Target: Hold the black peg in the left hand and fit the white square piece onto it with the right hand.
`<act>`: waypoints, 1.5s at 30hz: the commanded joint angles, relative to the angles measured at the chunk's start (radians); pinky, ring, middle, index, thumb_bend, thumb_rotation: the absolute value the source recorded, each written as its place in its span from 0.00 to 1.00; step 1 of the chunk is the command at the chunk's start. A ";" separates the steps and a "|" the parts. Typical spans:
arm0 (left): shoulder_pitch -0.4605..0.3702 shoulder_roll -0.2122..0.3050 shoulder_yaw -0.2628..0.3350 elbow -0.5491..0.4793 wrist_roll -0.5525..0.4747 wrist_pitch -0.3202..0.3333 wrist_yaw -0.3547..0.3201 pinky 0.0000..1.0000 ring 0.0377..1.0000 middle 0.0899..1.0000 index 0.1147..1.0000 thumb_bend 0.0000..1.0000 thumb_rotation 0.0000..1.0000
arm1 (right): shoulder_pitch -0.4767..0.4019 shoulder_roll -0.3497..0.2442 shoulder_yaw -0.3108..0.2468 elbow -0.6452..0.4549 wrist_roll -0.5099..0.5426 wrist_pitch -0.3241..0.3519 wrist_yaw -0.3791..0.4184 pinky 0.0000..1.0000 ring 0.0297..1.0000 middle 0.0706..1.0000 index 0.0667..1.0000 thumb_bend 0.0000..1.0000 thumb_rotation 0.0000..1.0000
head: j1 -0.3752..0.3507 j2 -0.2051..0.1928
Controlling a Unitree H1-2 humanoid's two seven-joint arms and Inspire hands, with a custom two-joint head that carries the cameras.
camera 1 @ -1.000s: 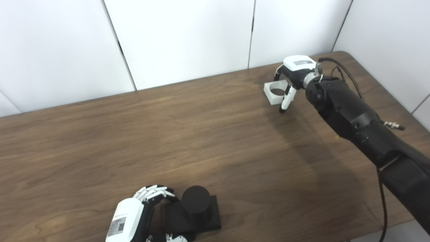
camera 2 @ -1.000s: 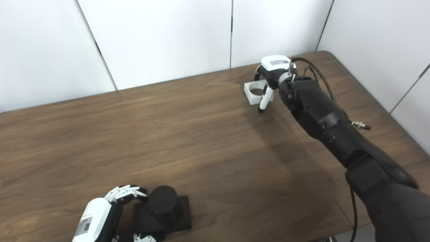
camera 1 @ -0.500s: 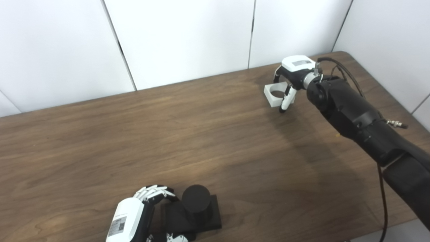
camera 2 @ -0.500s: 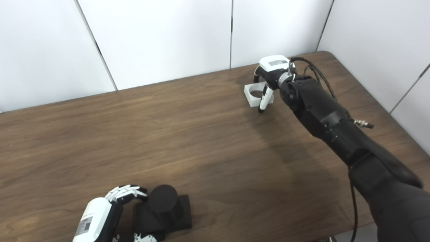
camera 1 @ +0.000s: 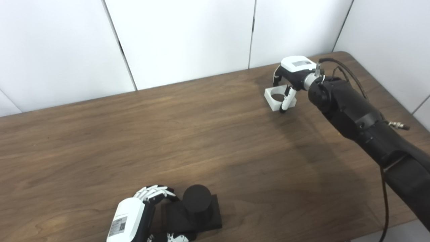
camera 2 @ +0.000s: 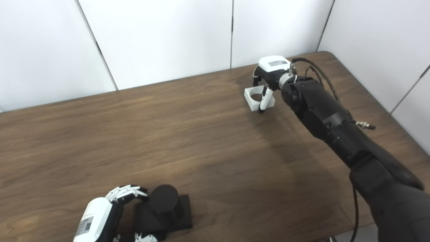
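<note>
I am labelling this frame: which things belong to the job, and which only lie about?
For the job:
- black peg, at left hand
- white square piece, under right hand

Lying about:
- nothing; only the table beneath

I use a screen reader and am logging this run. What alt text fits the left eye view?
The right hand reaches over a white square piece at the far right of a wooden table, fingers around it. At the near edge, the left hand grips the black peg by its base.

Black peg, white square piece, dark brown wood-grain table, white wall panels.
</note>
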 commanded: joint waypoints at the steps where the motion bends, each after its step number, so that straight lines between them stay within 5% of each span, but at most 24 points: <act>1: 0.009 0.000 -0.007 -0.011 0.000 0.005 -0.014 0.85 0.81 0.72 0.42 0.52 0.04 | -0.013 -0.030 -0.006 0.000 -0.012 -0.011 -0.017 0.70 0.82 0.72 0.45 0.52 0.13 | 0.000 0.001; 5: 0.008 -0.005 -0.012 -0.009 0.003 0.008 -0.013 0.85 0.81 0.72 0.42 0.52 0.04 | 0.000 -0.041 -0.012 -0.052 -0.007 -0.029 -0.017 0.74 0.84 0.73 0.45 0.52 0.13 | 0.014 0.002; 11: 0.005 -0.016 -0.020 -0.013 0.013 0.012 -0.015 0.85 0.81 0.72 0.42 0.52 0.04 | 0.038 -0.065 -0.025 -0.294 -0.022 -0.037 0.045 0.80 0.83 0.74 0.45 0.52 0.13 | 0.044 0.015; 19: 0.003 -0.032 -0.037 -0.034 0.040 0.043 -0.039 0.85 0.82 0.72 0.42 0.52 0.04 | 0.083 -0.071 -0.047 -0.662 -0.032 -0.049 0.211 0.86 0.83 0.72 0.45 0.52 0.13 | 0.102 0.041; 25: -0.004 -0.045 -0.051 -0.033 0.053 0.054 -0.040 0.85 0.82 0.72 0.42 0.52 0.04 | 0.083 -0.049 -0.040 -0.916 -0.039 -0.022 0.435 0.89 0.81 0.72 0.45 0.52 0.13 | 0.134 0.064; 36: -0.016 -0.056 -0.070 -0.038 0.070 0.076 -0.047 0.86 0.83 0.73 0.42 0.52 0.05 | 0.126 0.129 -0.018 -1.154 -0.036 -0.013 0.673 0.93 0.83 0.72 0.45 0.52 0.13 | 0.169 0.096; 45: -0.023 -0.060 -0.080 -0.047 0.080 0.097 -0.058 0.87 0.83 0.73 0.42 0.52 0.05 | 0.153 0.253 -0.006 -1.234 -0.070 -0.023 0.830 0.94 0.85 0.73 0.45 0.52 0.13 | 0.187 0.106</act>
